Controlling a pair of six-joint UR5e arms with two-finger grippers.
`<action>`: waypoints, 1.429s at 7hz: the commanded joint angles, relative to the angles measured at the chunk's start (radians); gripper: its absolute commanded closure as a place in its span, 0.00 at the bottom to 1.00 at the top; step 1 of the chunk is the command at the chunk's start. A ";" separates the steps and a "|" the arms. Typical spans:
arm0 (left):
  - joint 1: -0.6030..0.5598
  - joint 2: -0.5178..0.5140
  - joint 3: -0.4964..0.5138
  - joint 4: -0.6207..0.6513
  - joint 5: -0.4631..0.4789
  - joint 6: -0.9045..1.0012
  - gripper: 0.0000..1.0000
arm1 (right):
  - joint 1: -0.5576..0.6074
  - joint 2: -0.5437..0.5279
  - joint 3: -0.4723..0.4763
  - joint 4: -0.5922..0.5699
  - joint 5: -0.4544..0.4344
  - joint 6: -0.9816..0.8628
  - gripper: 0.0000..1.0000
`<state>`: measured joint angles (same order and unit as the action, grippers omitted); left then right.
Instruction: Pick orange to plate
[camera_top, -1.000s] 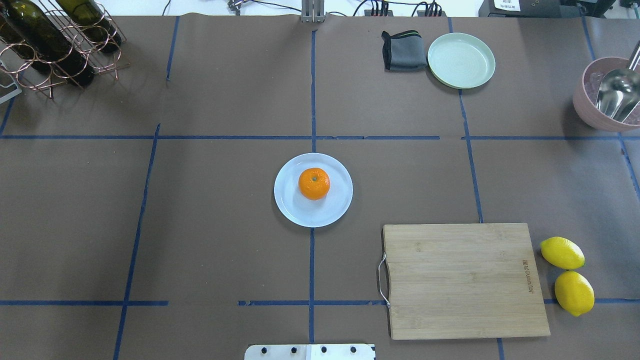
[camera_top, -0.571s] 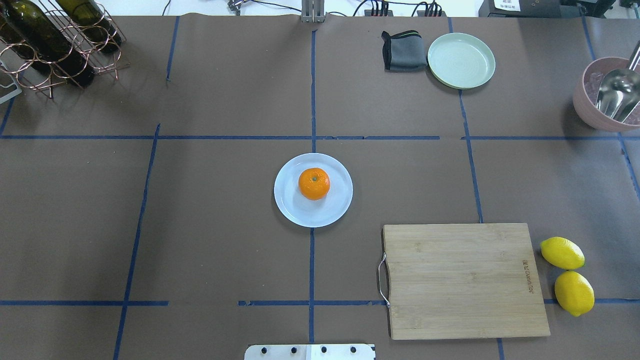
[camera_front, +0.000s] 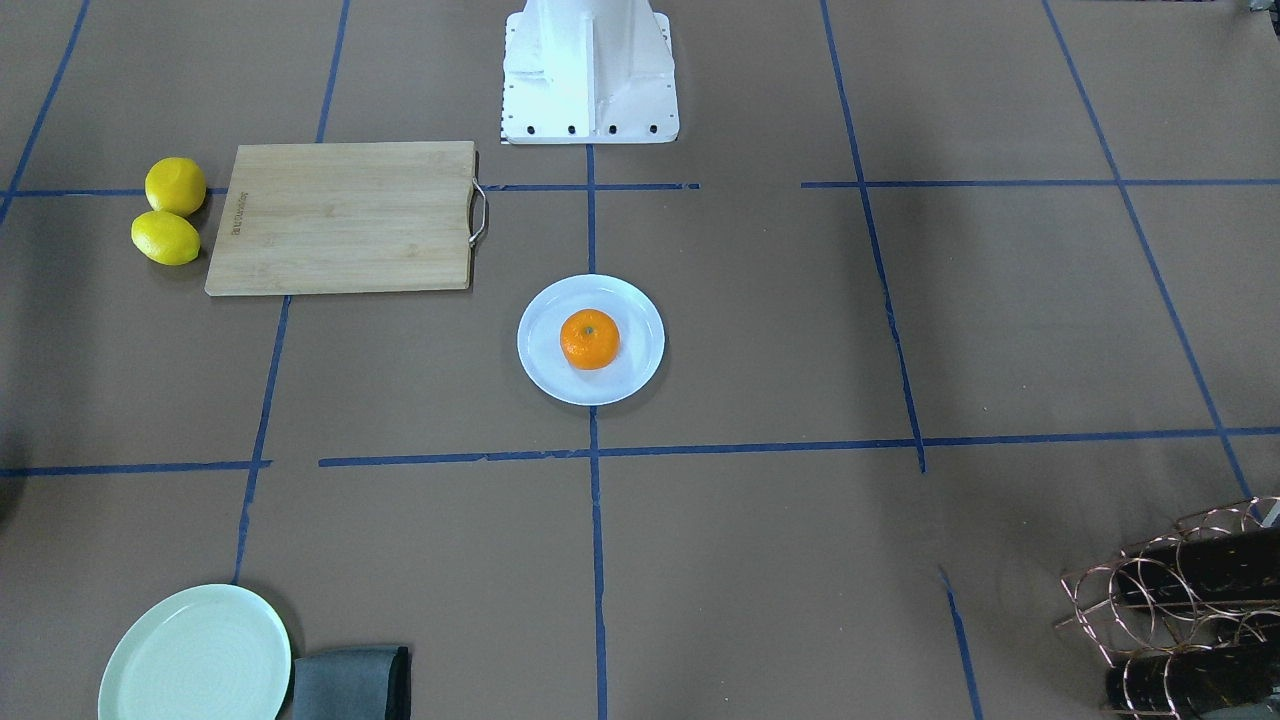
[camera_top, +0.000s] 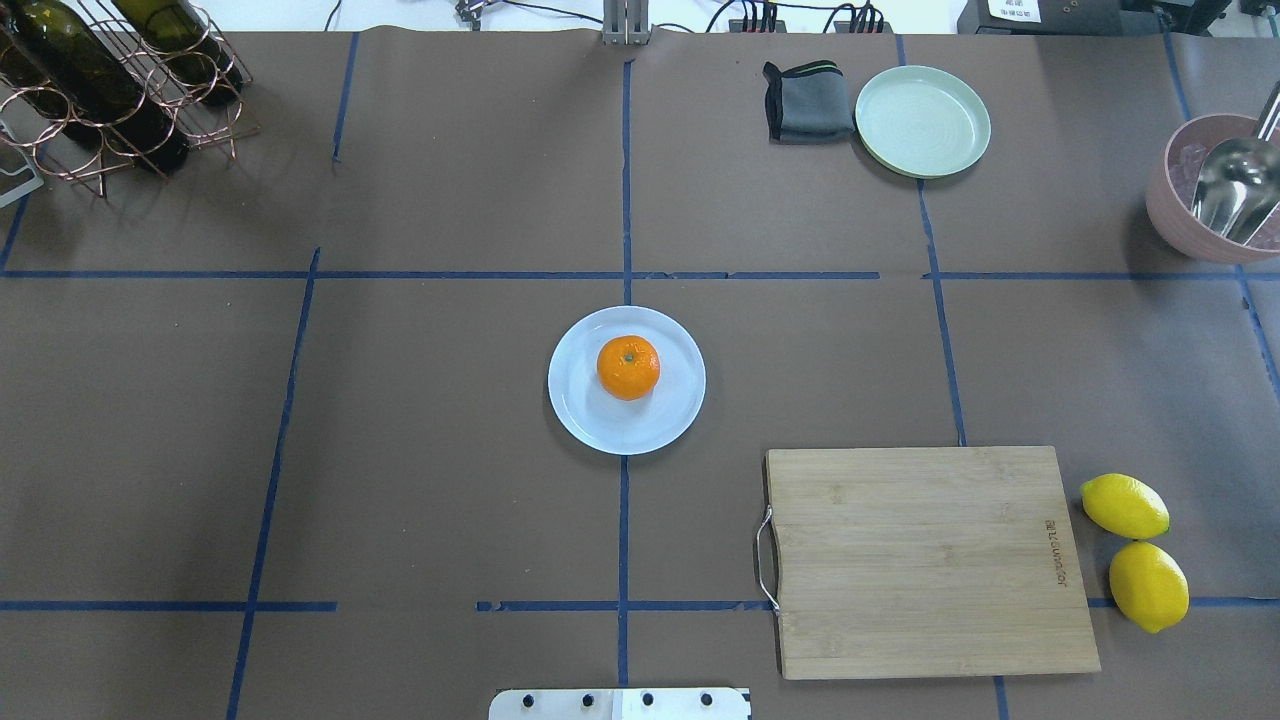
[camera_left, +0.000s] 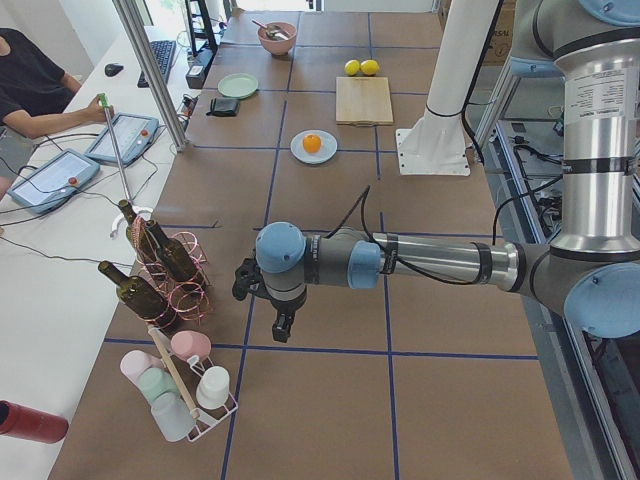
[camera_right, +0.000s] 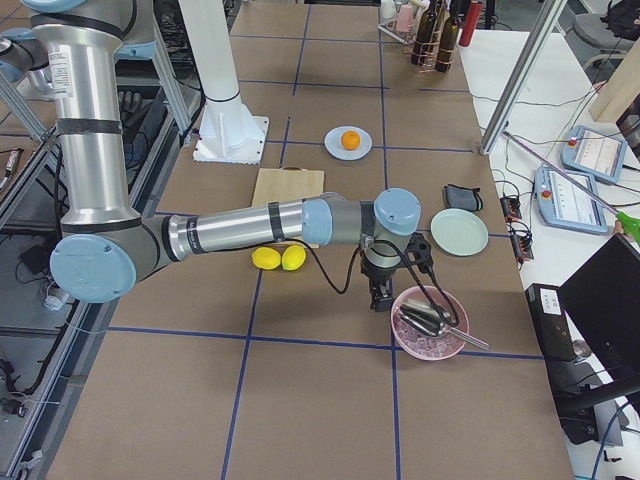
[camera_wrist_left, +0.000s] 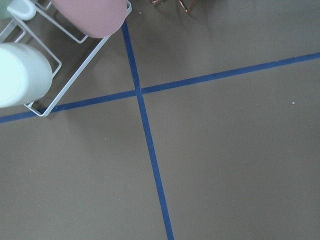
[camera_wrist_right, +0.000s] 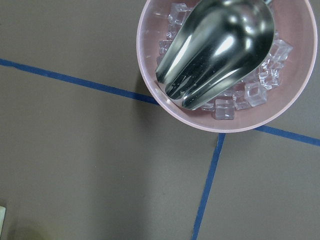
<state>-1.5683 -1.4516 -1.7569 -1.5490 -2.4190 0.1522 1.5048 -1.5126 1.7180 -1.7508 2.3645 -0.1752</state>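
Note:
The orange (camera_top: 628, 367) rests stem-up on the white plate (camera_top: 590, 425) at the middle of the table, a little toward the plate's far side; the front-facing view shows the orange (camera_front: 589, 339) and the plate (camera_front: 628, 383) too. Neither arm is near them. My left gripper (camera_left: 283, 328) shows only in the exterior left view, hanging over bare table beside the wine rack. My right gripper (camera_right: 379, 297) shows only in the exterior right view, just beside the pink bowl. I cannot tell whether either is open or shut.
A wooden cutting board (camera_top: 930, 560) lies near right, with two lemons (camera_top: 1124, 506) beyond its right edge. A pale green plate (camera_top: 922, 120) and grey cloth (camera_top: 806, 102) sit far right. A pink bowl (camera_top: 1175, 225) holds ice and a scoop. A wine rack (camera_top: 100, 90) stands far left.

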 joint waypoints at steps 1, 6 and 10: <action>-0.004 0.048 -0.023 0.004 0.001 -0.064 0.00 | 0.000 0.003 0.000 0.001 -0.002 0.002 0.00; -0.001 0.040 -0.030 -0.039 0.051 -0.075 0.00 | 0.000 -0.008 0.006 -0.001 0.005 0.008 0.00; -0.001 0.033 -0.042 -0.040 0.051 -0.074 0.00 | -0.002 0.002 -0.001 0.001 0.001 0.006 0.00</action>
<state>-1.5693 -1.4176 -1.7962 -1.5891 -2.3684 0.0777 1.5045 -1.5150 1.7197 -1.7514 2.3677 -0.1697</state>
